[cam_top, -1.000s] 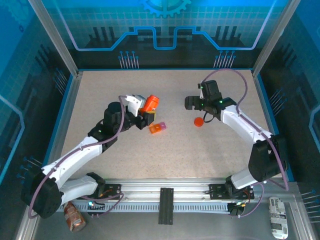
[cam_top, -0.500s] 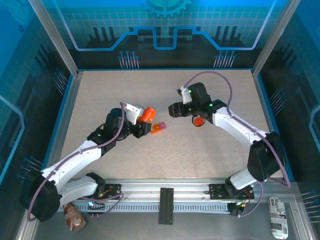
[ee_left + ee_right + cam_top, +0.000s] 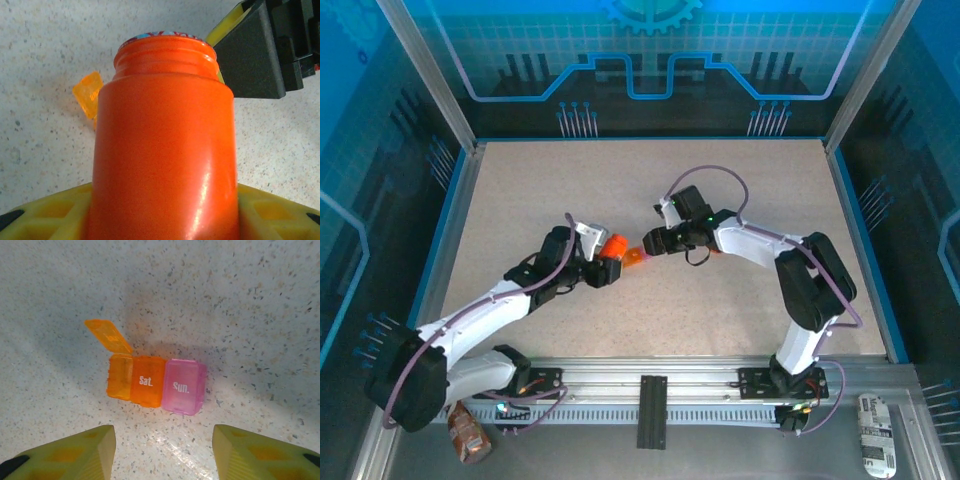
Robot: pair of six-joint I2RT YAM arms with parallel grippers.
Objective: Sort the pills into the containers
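Observation:
The containers [image 3: 156,382] lie on the table as a short strip: an orange compartment with its lid [image 3: 107,336] flipped up, an orange "Sat." one and a pink "Sun." one, both with lids down. My right gripper [image 3: 162,452] hovers over them, open, nothing between its yellow fingers [image 3: 75,452]. In the top view the containers [image 3: 634,258] sit between both grippers. My left gripper [image 3: 608,252] is shut on an orange bottle [image 3: 162,150], uncapped and tilted, mouth [image 3: 167,42] toward the box. The pills are hidden; a thin multicoloured strip shows at the bottle's mouth.
The right gripper's black and yellow body [image 3: 255,50] is close beside the bottle's mouth. Blue raised walls [image 3: 458,200] border the speckled table. A drink can [image 3: 468,435] and a white packet [image 3: 875,448] lie outside by the arm bases.
My right arm swung left across the table to just above the containers, and its jaws narrowed. The left gripper carried the bottle down and toward the arm bases, closer to the box.

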